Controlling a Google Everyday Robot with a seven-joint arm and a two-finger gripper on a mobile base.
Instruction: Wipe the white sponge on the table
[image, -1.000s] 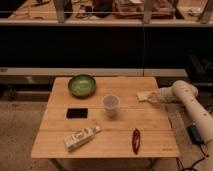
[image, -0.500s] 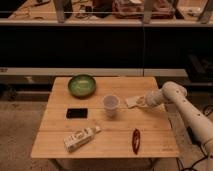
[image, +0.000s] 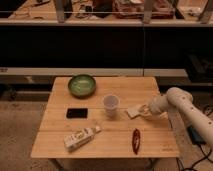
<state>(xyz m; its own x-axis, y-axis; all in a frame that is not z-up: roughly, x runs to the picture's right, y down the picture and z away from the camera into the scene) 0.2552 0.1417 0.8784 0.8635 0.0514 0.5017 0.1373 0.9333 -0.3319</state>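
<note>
Main risk: cup sits just left of the sponge, and it looks light, so a leftward wipe stroke would likely clip and tip it. Second risk: the sponge is thin and lies flat on the table, so with low downforce it could slide out and get left behind. The gripper is at the sponge's right edge, right-centre of the table, apparently in contact with it. It's clamped on the sponge.
</note>
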